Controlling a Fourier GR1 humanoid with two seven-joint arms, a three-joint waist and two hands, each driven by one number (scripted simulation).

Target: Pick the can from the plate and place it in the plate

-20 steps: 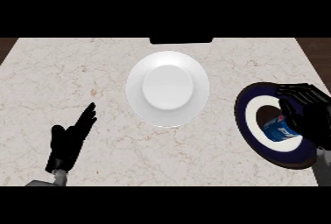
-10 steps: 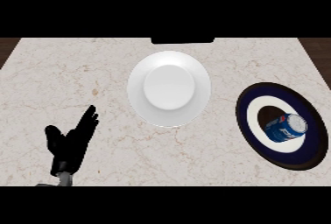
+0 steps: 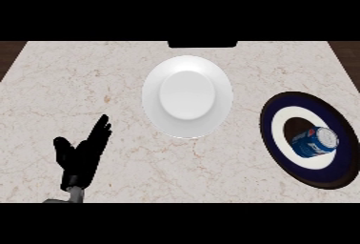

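Observation:
A blue can point(image 3: 314, 142) stands upright in the middle of a dark blue plate point(image 3: 275, 127) with a white ring around a dark brown centre, at the counter's right. A plain white plate point(image 3: 187, 96) sits at the counter's middle, with nothing on it. My left hand point(image 3: 83, 155) rests open at the lower left, fingers straight and pointing up, well away from both plates. My right hand shows nowhere in the head view.
The marble counter point(image 3: 84, 76) spreads between the plates and my left hand. A dark object point(image 3: 202, 44) sits at the counter's far edge, behind the white plate.
My right hand, which covered the can on the blue plate one second ago, has left the view. The can now stands uncovered. My left hand has shifted slightly to the right.

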